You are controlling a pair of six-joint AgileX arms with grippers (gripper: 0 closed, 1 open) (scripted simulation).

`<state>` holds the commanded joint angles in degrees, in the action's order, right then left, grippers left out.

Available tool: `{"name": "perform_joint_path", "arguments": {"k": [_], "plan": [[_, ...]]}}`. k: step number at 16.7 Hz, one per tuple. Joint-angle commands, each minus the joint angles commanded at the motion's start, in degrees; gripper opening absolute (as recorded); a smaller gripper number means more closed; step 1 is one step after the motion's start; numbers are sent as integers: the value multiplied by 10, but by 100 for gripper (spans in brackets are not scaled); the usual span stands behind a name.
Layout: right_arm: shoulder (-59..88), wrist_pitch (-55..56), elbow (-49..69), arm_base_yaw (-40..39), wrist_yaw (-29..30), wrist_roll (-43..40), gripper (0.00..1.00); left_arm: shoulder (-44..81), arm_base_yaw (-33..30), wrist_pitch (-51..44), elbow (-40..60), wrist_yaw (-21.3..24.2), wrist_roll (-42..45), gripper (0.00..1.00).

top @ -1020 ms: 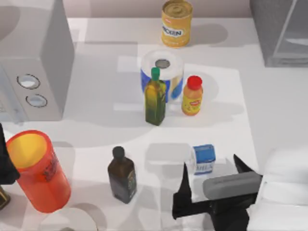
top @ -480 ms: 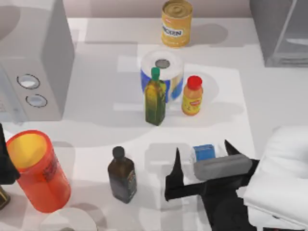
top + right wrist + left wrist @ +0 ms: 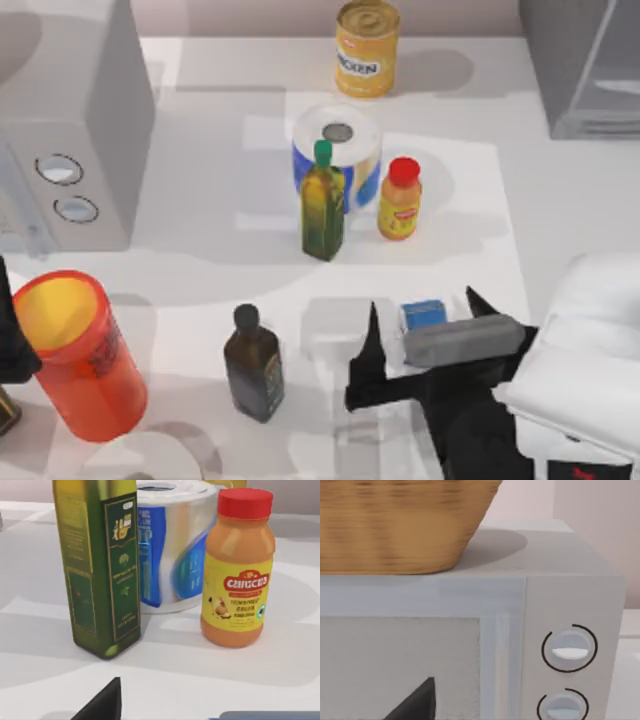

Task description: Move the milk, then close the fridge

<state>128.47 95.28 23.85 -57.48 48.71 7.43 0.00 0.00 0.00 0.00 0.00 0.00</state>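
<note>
**Two black fingers straddle the milk at five o'clock**

You have the right gripper (image 3: 420, 335) low over the table at about five o'clock in the top view, its fingers spread wide with the milk (image 3: 424, 315) between them. One fingertip (image 3: 371, 325) stands clear on the carton's nine-o'clock side; the other pokes out at its three-o'clock side, and you cannot tell whether it touches. A grey block on the gripper covers most of the carton, so you see little more than the blue top and a sliver of white. In the right wrist view just a blue-grey strip (image 3: 270, 715) shows at the picture's edge, likely the carton's top, beside one dark fingertip (image 3: 102, 705).

At twelve o'clock from the gripper stand the green oil bottle (image 3: 322, 205), the orange bottle (image 3: 399, 200) with its red cap and the paper roll (image 3: 337, 150) behind them. The dark bottle (image 3: 252, 362) stands at nine o'clock from the gripper.

Your fridge (image 3: 585, 65) sits at one o'clock, cut off by the frame's corner; how its door stands is hard to make out.

Your left arm is parked at eight o'clock, by the orange cup (image 3: 80, 355). Its wrist view faces the microwave (image 3: 570, 630), with a basket (image 3: 400, 525) on top, cropped; one dark fingertip (image 3: 415, 705) shows, too little to tell you whether that gripper is open or closed.
</note>
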Motion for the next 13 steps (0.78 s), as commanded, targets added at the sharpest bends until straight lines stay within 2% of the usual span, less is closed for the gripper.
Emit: {"name": "perform_joint_path", "arguments": {"k": [11,13], "plan": [[0,0,0,0,0,0,2,0,0,0,0,0,0,100],[0,0,0,0,0,0,0,0,0,0,0,0,0,100]]}}
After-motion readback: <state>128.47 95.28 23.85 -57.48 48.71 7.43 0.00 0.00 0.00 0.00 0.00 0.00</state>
